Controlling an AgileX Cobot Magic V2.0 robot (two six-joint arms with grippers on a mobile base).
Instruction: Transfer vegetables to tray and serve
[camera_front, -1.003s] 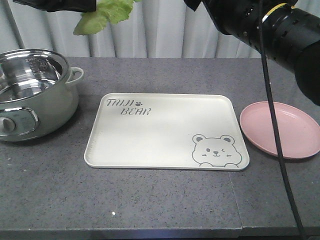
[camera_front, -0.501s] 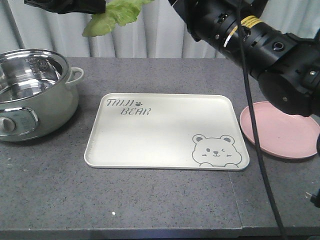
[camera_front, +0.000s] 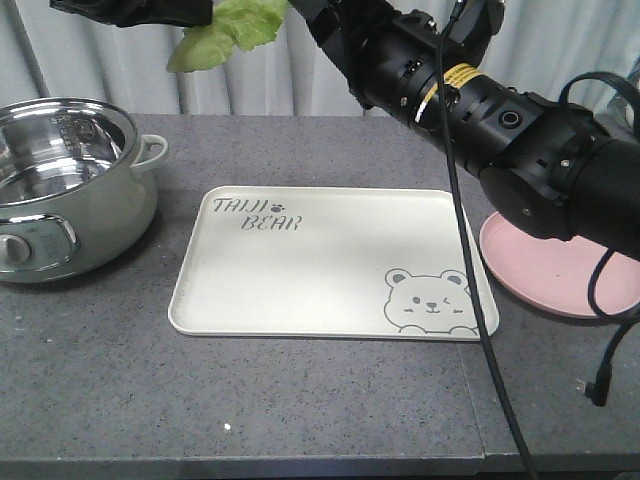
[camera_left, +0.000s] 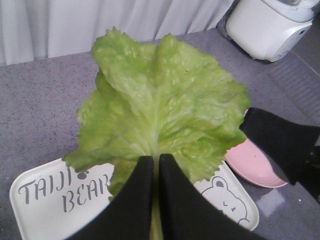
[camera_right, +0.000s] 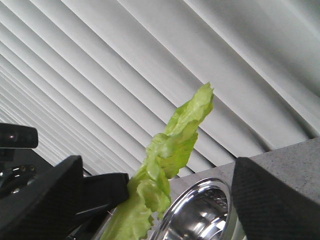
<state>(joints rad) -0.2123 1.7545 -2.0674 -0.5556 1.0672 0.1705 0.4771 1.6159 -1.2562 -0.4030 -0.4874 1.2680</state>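
Grey speckled tabletop (camera_front: 300, 420), one seam running across it, spreads beneath the left claw (camera_left: 156, 162). A pale pleated curtain (camera_front: 250, 85) hangs as backdrop beyond the claw. A white appliance (camera_left: 270, 25) stands ahead and to its right. Lighting is soft and even.

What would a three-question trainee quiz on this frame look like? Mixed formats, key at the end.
1. Multiple choice: the left gripper is shut on
A) the lettuce leaf
B) a spoon
C) nothing

2. Fill in: in the front view, the tray lies between the pot and the ____ plate.

3. True or false: in the right wrist view, the right gripper is open, its fingers wide apart.

Key
1. A. The fingers pinch the leaf at its pale rib, above the tray.
2. pink
3. True
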